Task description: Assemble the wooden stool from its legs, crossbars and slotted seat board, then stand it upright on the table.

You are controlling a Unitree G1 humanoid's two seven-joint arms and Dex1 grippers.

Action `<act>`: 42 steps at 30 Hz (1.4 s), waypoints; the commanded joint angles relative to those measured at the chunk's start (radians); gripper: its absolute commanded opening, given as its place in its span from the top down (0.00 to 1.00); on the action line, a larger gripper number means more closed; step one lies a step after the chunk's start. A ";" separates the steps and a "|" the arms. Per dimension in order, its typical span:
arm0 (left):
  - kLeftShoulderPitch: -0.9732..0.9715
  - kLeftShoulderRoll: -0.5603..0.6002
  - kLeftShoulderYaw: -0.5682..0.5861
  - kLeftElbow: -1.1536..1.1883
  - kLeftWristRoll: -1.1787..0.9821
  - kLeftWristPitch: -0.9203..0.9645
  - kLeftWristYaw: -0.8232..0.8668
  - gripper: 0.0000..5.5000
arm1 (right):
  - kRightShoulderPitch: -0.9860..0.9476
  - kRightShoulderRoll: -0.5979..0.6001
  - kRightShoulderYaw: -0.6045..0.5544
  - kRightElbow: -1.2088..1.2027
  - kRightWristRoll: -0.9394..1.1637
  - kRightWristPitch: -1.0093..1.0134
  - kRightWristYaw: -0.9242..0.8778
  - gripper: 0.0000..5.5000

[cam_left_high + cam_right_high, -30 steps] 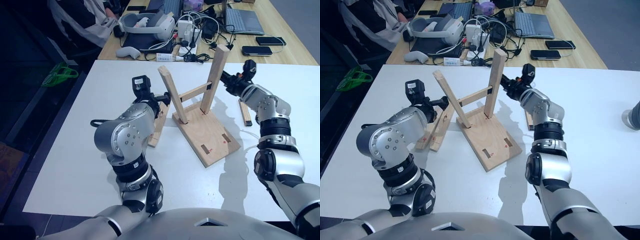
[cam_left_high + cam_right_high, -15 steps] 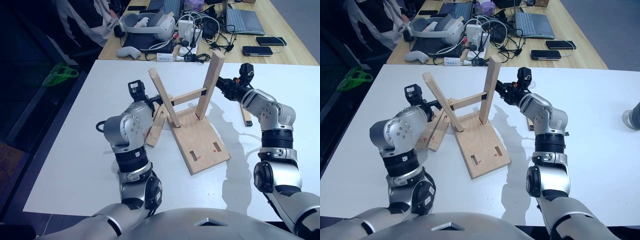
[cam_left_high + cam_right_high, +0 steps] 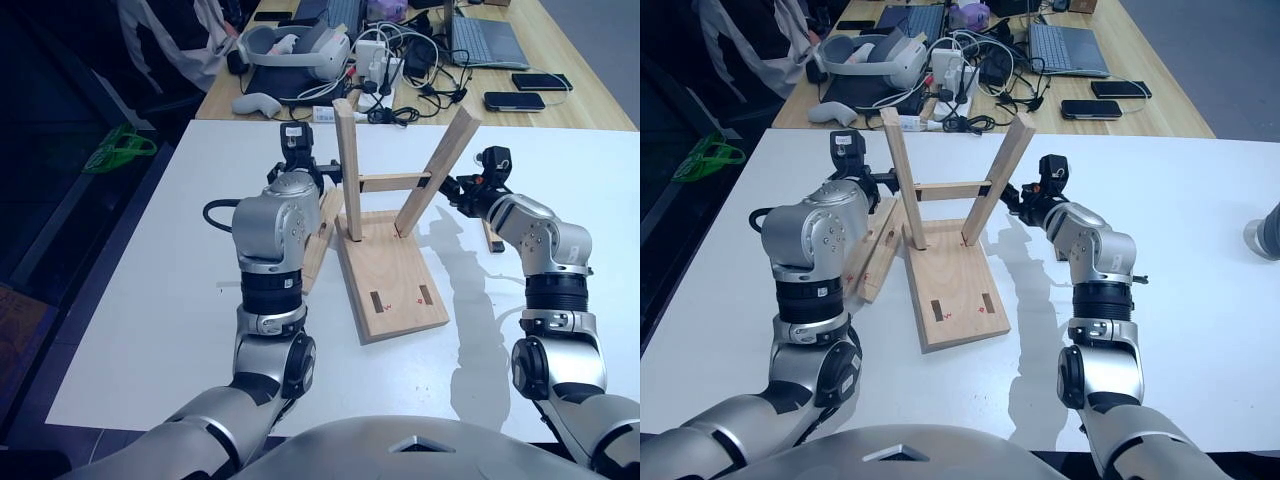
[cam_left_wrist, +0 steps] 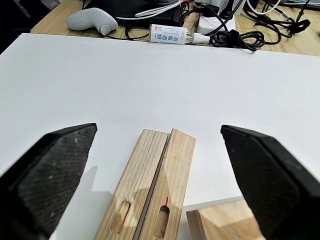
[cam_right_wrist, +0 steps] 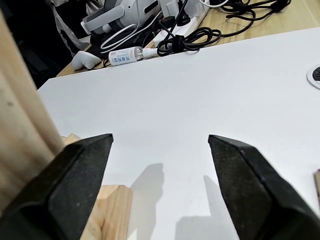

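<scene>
The slotted seat board (image 3: 395,290) lies flat mid-table. Two legs stand in it: the left leg (image 3: 348,170) nearly upright, the right leg (image 3: 438,165) leaning outward. A crossbar (image 3: 395,181) joins them. My left gripper (image 3: 323,180) is open just beside the left leg, with nothing between its fingers. Under it in the left wrist view lie two loose legs (image 4: 155,190) side by side, past the open left gripper (image 4: 159,129). My right gripper (image 3: 452,188) is open next to the right leg (image 5: 20,120), which stands against one finger (image 5: 75,170).
A loose wooden piece (image 3: 490,237) lies on the table behind my right arm. The wooden desk (image 3: 560,110) at the back holds a headset (image 3: 290,45), cables, a small bottle (image 4: 170,35), a laptop and phones. White table is free at front and far right.
The seat board has turned and slid toward the table's front-left, and its legs' tops swung to the right, the right leg now leaning more. Both grippers followed, the left one moving farther back.
</scene>
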 commanded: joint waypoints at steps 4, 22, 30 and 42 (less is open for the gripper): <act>-0.007 -0.058 -0.022 0.018 -0.071 -0.013 -0.117 0.16 | -0.047 0.038 0.043 -0.152 0.086 0.105 0.065 0.35; -0.078 0.090 -0.070 0.209 -0.039 -0.160 -0.364 0.16 | 0.106 -0.191 0.128 -0.330 0.047 0.302 0.126 0.35; -0.052 0.078 -0.041 0.185 -0.047 -0.180 -0.359 0.16 | -0.009 -0.215 0.057 -0.258 0.025 0.247 0.105 0.35; -0.082 0.087 0.017 0.194 -0.071 -0.251 -0.337 0.16 | -0.237 -0.168 -0.041 -0.050 -0.095 -0.048 -0.130 0.35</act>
